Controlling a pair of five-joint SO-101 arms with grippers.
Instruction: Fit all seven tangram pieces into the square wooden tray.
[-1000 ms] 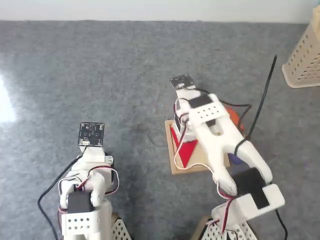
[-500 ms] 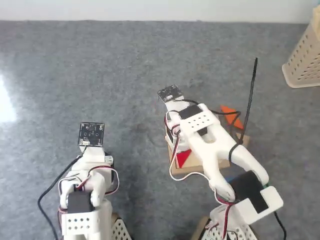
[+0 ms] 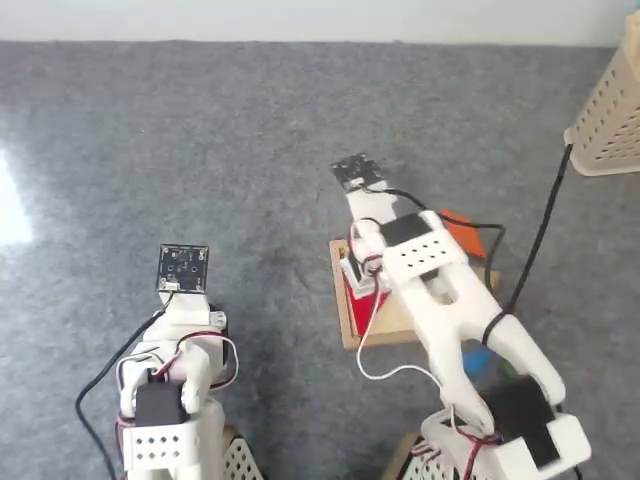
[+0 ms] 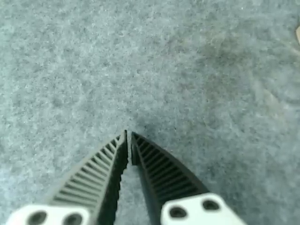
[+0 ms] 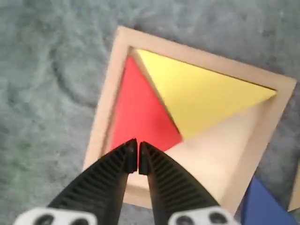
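The tray (image 5: 220,159) is laid on the grey carpet (image 4: 187,70), under the right arm. Two pieces are seated in it: a red triangle (image 5: 138,112) along one wall and a yellow triangle (image 5: 197,93) along the adjoining wall, met edge to edge. The rest of the floor is bare wood. The right gripper (image 5: 134,152) is poised over the red triangle's lower edge, its jaws pressed together with nothing between them. A blue piece (image 5: 260,208) is seen on the carpet just outside one tray corner, and an orange piece (image 3: 463,235) near the tray's far side. The left gripper (image 4: 128,140) is held over the carpet, well apart from the tray, its jaws closed on nothing. A perforated basket (image 3: 610,110) is set at the table's far right.
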